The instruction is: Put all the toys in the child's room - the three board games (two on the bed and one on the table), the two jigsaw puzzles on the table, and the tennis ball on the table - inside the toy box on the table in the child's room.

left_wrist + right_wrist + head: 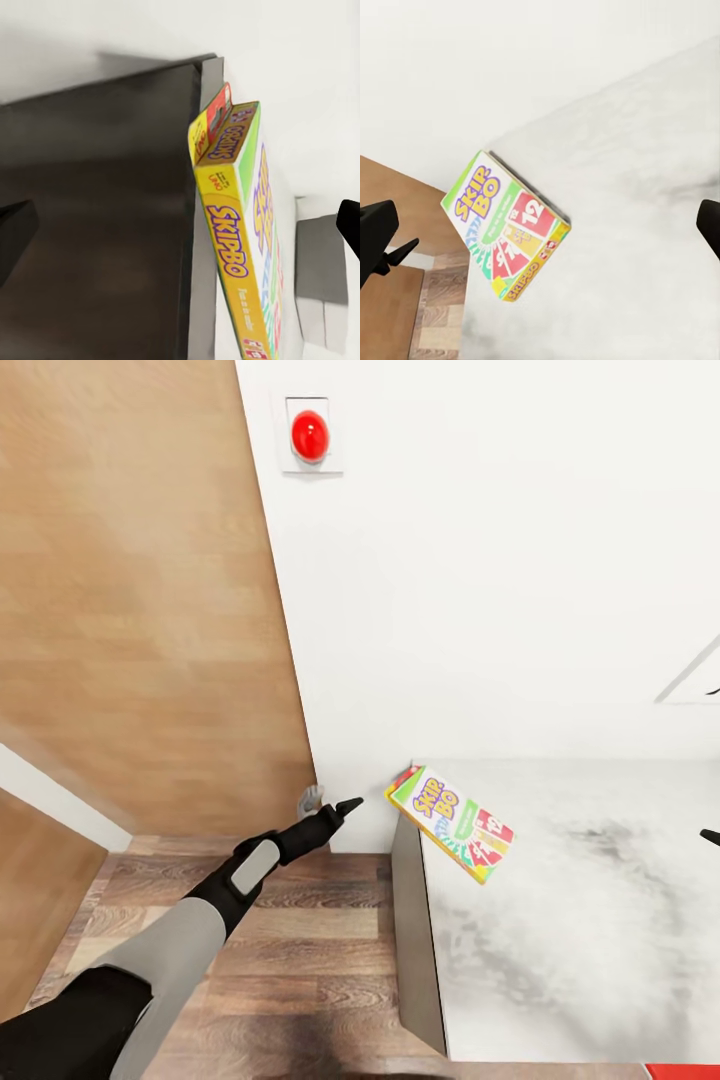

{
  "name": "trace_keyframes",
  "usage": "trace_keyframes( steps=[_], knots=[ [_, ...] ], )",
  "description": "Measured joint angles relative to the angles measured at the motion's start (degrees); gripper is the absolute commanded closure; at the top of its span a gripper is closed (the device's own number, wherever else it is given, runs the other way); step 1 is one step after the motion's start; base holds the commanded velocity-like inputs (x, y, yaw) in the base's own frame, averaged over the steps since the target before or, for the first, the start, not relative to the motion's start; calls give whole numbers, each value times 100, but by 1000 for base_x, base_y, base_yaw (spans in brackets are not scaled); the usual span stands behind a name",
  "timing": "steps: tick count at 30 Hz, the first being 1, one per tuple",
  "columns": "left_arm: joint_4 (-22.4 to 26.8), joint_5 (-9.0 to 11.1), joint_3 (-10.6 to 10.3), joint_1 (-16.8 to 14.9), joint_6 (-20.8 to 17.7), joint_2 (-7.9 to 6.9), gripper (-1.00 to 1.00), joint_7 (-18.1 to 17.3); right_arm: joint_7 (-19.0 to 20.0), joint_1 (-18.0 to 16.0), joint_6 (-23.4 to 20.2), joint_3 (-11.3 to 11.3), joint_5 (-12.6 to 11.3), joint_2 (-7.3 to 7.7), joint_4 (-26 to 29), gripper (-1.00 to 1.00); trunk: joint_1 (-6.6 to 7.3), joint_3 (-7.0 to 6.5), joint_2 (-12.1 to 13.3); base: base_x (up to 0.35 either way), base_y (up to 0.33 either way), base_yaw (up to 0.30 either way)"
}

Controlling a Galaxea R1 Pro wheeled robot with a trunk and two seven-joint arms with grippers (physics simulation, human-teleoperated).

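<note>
Left hand [345,806] beside glossy flat Skip-Bo box [455,822]

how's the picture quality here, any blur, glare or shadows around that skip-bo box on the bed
Head view: even, flat light, no glare; the Skip-Bo box is sharp on the mottled bed. Left wrist view: the box is close and soft-edged. Right wrist view: lettering readable, faint shadow under its edge, fingertips dark blurs.

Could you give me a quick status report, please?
Both grippers open, empty. Left gripper beside bed corner. Skip-Bo box lying directly on the bed, unobstructed.
</note>
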State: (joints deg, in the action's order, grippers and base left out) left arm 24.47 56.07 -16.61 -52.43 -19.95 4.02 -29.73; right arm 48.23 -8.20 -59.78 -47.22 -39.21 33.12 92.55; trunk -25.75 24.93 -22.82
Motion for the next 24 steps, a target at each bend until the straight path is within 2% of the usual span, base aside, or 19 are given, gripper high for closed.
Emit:
trace_keyframes(
  steps=[16, 24],
  knots=[
    [-164, 4, 3, -121, -4, 6, -100, -2, 0, 0, 0, -12, -1, -3, 2, -100, 0, 15, 0, 0, 0, -5],
    [-179, 7, -8, -146, 2, 11, -100, -17, 1, 1, -1, -12, -2, -2, 0, -100, 0, 16, 0, 0, 0, -124]
  ],
)
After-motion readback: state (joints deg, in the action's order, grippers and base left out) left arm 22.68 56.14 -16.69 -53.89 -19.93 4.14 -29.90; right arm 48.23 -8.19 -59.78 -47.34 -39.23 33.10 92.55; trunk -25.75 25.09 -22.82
